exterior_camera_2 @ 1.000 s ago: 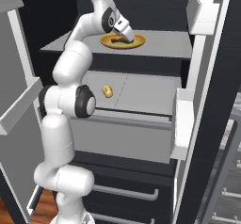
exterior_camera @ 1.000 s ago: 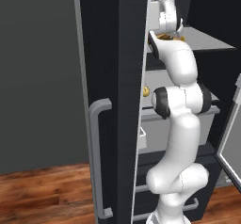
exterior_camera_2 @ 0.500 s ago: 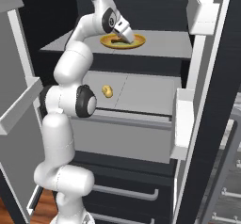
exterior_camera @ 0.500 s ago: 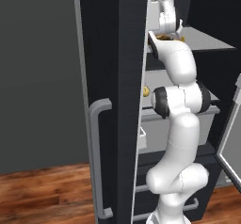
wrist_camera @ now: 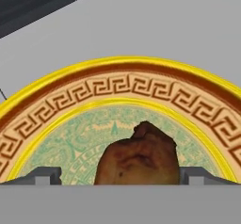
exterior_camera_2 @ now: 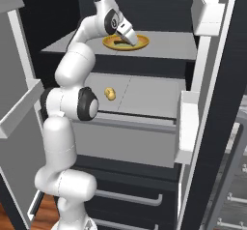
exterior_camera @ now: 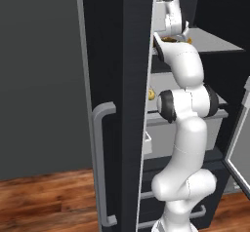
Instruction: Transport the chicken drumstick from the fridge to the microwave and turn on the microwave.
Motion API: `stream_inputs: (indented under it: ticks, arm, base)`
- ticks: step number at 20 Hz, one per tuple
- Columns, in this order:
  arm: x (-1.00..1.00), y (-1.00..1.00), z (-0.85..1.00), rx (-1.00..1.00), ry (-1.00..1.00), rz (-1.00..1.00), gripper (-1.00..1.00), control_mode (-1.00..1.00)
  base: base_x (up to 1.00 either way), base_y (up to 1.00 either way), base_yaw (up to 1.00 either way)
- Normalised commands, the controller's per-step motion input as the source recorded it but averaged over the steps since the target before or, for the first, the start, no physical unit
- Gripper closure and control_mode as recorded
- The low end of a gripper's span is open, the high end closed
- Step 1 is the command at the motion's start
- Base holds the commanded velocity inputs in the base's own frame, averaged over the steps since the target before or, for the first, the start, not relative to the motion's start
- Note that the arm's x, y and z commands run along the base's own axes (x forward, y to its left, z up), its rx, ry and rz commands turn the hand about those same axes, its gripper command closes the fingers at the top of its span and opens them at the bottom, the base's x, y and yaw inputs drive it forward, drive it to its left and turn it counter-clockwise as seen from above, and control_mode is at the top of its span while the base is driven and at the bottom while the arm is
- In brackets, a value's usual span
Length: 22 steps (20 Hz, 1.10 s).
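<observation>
Chicken drumstick [wrist_camera: 137,156] lies right between my two fingertips in the hand view, on the middle of a plate [wrist_camera: 117,68]. It is a small lump of meat, golden brown with darker, reddish-brown patches and a knobbly top end that points away from me. Its surface looks wrinkled and uneven, and it is far smaller than the plate under it.

My pincer [wrist_camera: 117,176] is spread wide, released, with one grey fingertip [wrist_camera: 40,175] to one side of the meat and the other on the far side; both stand apart from it, so I grasp nothing. From the right base view my pincer [exterior_camera_2: 131,39] points down at a slant over the near part of the plate [exterior_camera_2: 140,44], low above it.

The plate has a bright yellow rim, then a red-brown ring, a tan band with a key pattern, a second thin yellow ring and a pale green patterned centre. It rests on the upper grey shelf [exterior_camera_2: 169,45] of the fridge [exterior_camera: 117,80], whose door stands swung wide. Beyond my fingertips the shelf runs on bare and grey.

Below my pincer, on the next level down, a small round yellow food item [exterior_camera_2: 110,94] sits on the grey top above the drawer [exterior_camera_2: 125,137]. In the left base view my pincer [exterior_camera: 184,35] is just past the door edge, above the shelf.
</observation>
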Motion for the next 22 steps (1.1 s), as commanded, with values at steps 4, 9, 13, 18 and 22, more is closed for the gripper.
stream_inputs:
  ticks: [4,9,13,18,22]
  arm:
    - [0.00,0.00,-0.03,0.00,0.00,0.00,-1.00,-1.00]
    - [0.00,0.00,0.00,0.00,0.00,0.00,1.00,-1.00]
    - [0.00,0.00,0.00,0.00,0.00,0.00,1.00,-1.00]
    - [-0.02,0.00,0.00,0.00,-0.03,0.00,1.00,-1.00]
    - [-0.08,0.00,0.10,0.00,-0.14,0.00,1.00,-1.00]
  base:
    - [0.00,0.00,0.00]
    - [0.00,0.00,0.00]
    - [0.00,0.00,0.00]
    - [0.00,0.00,0.00]
    - [0.00,0.00,0.00]
